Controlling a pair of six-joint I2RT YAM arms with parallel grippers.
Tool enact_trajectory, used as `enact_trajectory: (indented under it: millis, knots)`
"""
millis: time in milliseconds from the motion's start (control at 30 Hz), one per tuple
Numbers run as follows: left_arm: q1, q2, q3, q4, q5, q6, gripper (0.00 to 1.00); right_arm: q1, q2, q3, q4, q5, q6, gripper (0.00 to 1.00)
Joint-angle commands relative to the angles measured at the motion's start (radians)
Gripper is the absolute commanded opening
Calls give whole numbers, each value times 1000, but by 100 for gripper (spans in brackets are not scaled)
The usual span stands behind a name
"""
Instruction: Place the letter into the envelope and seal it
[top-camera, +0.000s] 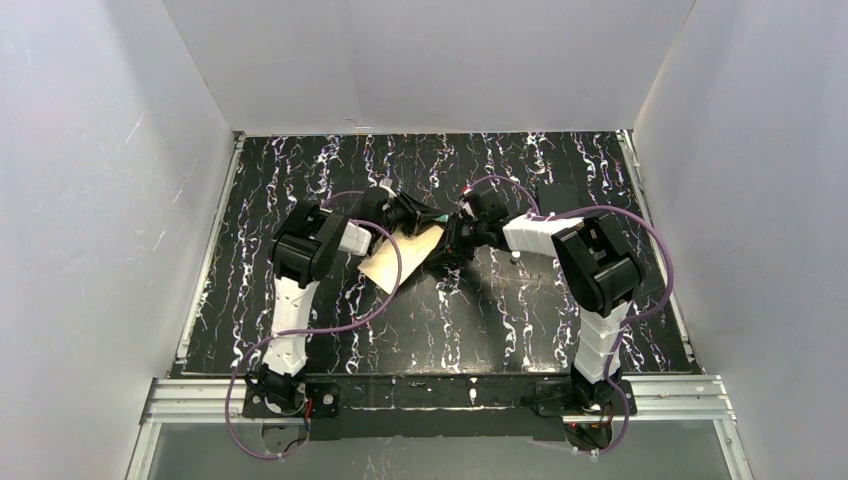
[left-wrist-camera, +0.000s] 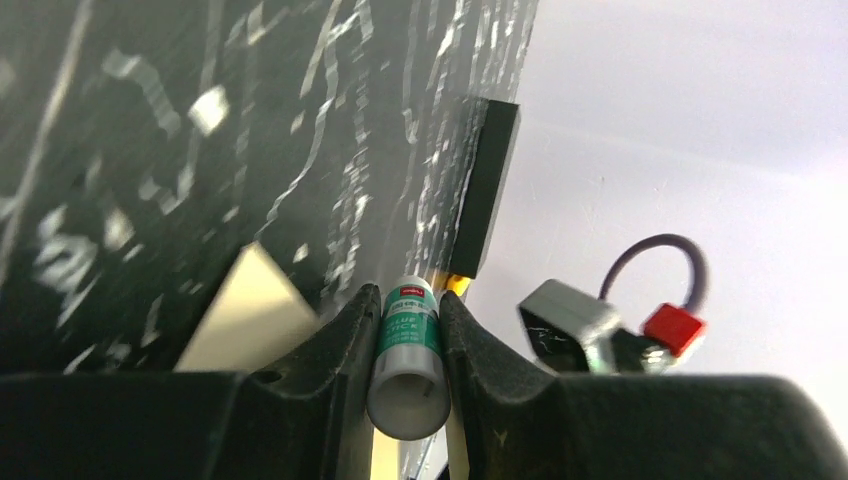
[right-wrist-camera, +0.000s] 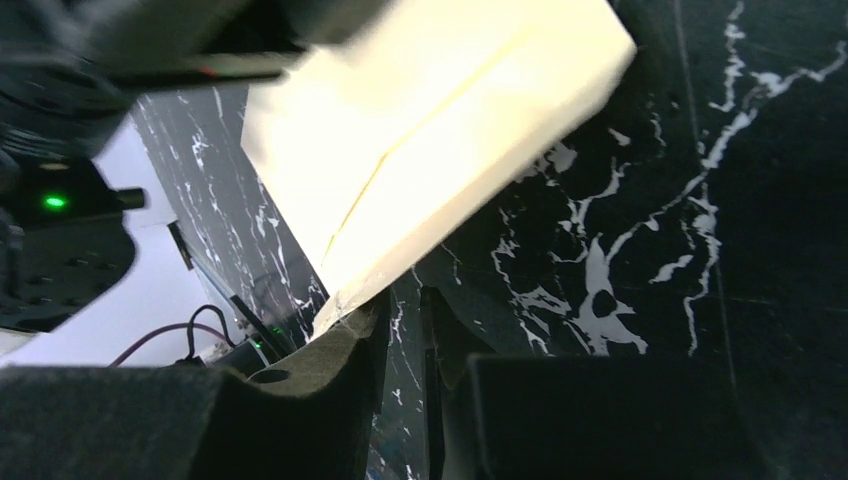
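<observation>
The cream envelope (top-camera: 398, 257) lies slanted on the black marbled table between the two arms. Its crease line shows in the right wrist view (right-wrist-camera: 430, 130), and a pointed corner shows in the left wrist view (left-wrist-camera: 245, 310). The letter is not visible as a separate sheet. My left gripper (top-camera: 425, 215) hovers over the envelope's far end, shut on a green-and-white glue stick (left-wrist-camera: 408, 340). My right gripper (top-camera: 452, 240) is at the envelope's right edge. In its wrist view (right-wrist-camera: 408, 300) the jaws stand a narrow gap apart with nothing between them, and the envelope's corner rests on the left fingertip (right-wrist-camera: 350, 320).
A flat black block (top-camera: 556, 195) lies at the back right of the table; it also shows in the left wrist view (left-wrist-camera: 490, 190). A small white object (top-camera: 514, 257) sits by the right forearm. White walls enclose the table on three sides.
</observation>
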Motion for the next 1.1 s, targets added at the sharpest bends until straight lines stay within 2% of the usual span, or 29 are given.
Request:
enact_trajectory:
  millis: [0,233,533,733,1067]
  knots:
    - [37,-106,114,-79,107,81,0,0,-32,29,-67,34,-40,26]
    - [105,-197,128,-167,174,174,0,1,-14,48,-115,35,-79,26]
    - [229,-276,-5,-197,495,133,0,1,-2,75,-145,34,-106,27]
    - [270,-282,-127,-189,445,164,0,1,10,89,-149,30,-112,27]
    - [311,-204,-163,-120,374,153,0,1,9,96,-167,38,-117,27]
